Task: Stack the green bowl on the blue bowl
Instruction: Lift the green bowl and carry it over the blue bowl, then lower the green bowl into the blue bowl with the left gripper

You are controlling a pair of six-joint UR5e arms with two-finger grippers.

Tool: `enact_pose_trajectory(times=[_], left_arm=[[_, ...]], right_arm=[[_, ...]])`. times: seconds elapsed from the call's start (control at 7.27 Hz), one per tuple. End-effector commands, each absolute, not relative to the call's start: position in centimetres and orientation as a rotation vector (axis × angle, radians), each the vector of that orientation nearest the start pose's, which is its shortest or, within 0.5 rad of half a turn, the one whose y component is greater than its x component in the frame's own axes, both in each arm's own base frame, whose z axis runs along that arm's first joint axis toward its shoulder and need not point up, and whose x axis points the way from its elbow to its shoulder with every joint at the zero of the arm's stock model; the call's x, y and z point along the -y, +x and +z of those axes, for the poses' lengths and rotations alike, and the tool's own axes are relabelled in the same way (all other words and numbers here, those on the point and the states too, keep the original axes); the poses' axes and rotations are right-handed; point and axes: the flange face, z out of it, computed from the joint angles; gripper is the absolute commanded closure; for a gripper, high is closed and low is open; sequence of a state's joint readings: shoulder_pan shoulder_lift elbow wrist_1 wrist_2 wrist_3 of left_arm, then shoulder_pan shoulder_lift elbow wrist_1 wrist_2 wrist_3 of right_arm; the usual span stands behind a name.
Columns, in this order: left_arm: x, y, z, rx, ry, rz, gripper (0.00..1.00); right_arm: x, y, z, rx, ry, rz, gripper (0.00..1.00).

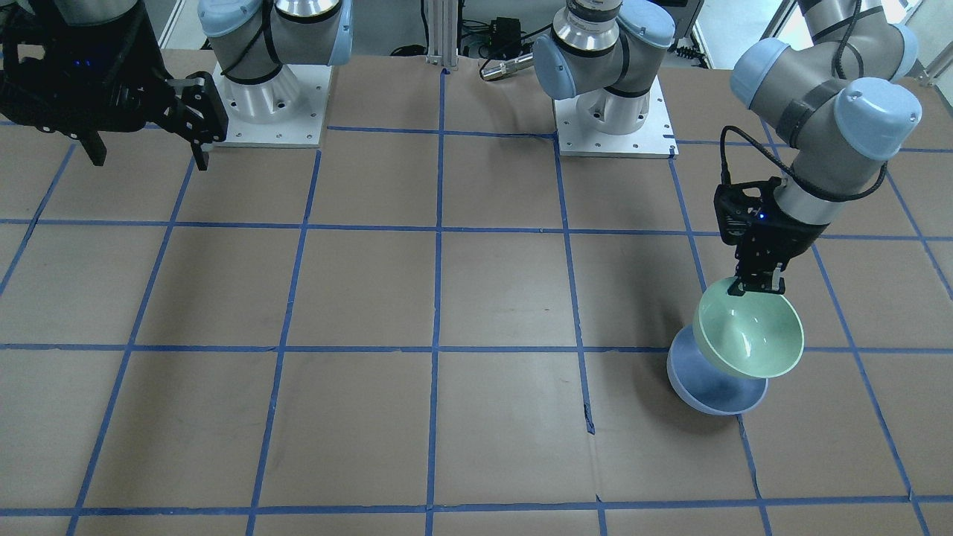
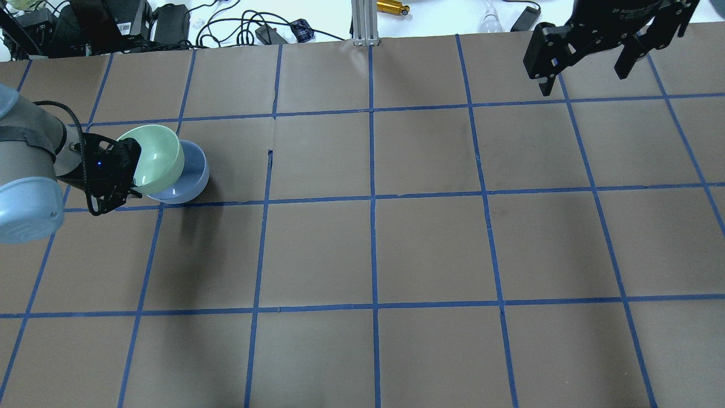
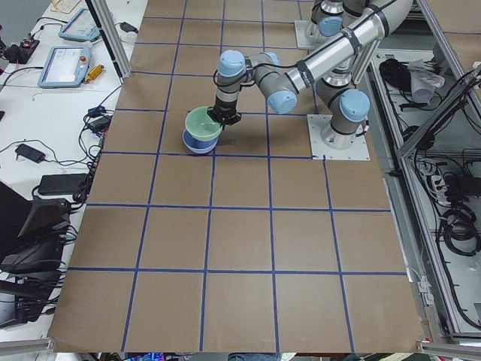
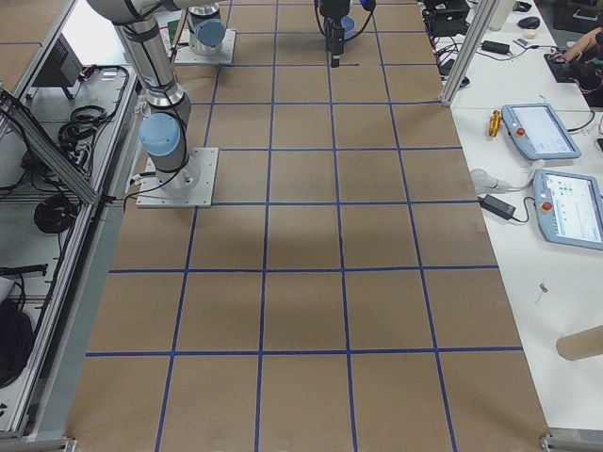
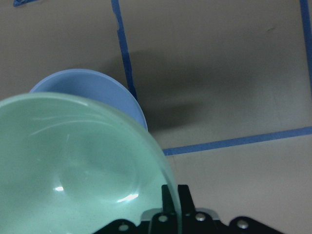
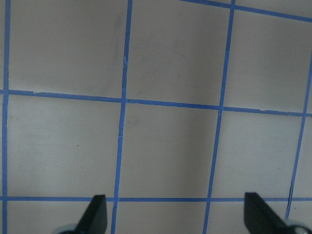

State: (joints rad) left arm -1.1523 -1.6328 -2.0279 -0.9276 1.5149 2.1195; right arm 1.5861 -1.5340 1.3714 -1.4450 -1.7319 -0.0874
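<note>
Green bowl (image 5: 73,165) rim pinched in my left hand (image 1: 756,286), tilted over blue bowl (image 1: 707,387); right hand (image 2: 583,76) spread wide, empty.

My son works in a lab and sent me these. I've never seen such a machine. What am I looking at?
Two robot arms are bolted to a brown table marked with blue tape. Each arm ends in a two-finger gripper. Four pictures come from fixed cameras: one facing the robot, one behind and above it, and one at each end of the table. The last two come from cameras on the wrists.

The left gripper pinches the rim of a green bowl. That bowl is tilted over a blue bowl on the table. I cannot tell whether they touch. The right gripper hangs open and empty, far off.
</note>
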Motion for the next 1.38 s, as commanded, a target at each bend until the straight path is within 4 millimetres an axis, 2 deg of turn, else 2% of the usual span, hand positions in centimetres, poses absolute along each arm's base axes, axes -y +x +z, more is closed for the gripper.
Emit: enact_pose_trajectory(times=[0.0,0.41,0.55,0.69,0.83,1.1,1.24], left_arm=[[50.2,6.5,29.5,2.144,-2.462,0.17,1.0],[50.7,6.7,28.3,2.133,-2.445,0.16,1.0],[50.8,6.8,28.1,2.136,-2.436,0.158,0.92],[50.8,6.8,27.9,2.151,-2.416,0.157,0.14],[50.8,6.8,27.8,2.206,-2.362,0.155,0.0],[50.9,6.8,28.0,2.239,-2.335,0.158,0.0],[51.6,6.9,29.3,2.291,-2.309,0.178,0.0]], right_arm=[[50.4,12.5,55.6,-3.299,-0.165,-0.051,0.0],[50.4,12.5,55.6,-3.299,-0.165,-0.051,0.0],[50.4,12.5,55.6,-3.299,-0.165,-0.051,0.0],[50.4,12.5,55.6,-3.299,-0.165,-0.051,0.0],[50.4,12.5,55.6,-3.299,-0.165,-0.051,0.0],[50.4,12.5,55.6,-3.299,-0.165,-0.051,0.0],[50.4,12.5,55.6,-3.299,-0.165,-0.051,0.0]])
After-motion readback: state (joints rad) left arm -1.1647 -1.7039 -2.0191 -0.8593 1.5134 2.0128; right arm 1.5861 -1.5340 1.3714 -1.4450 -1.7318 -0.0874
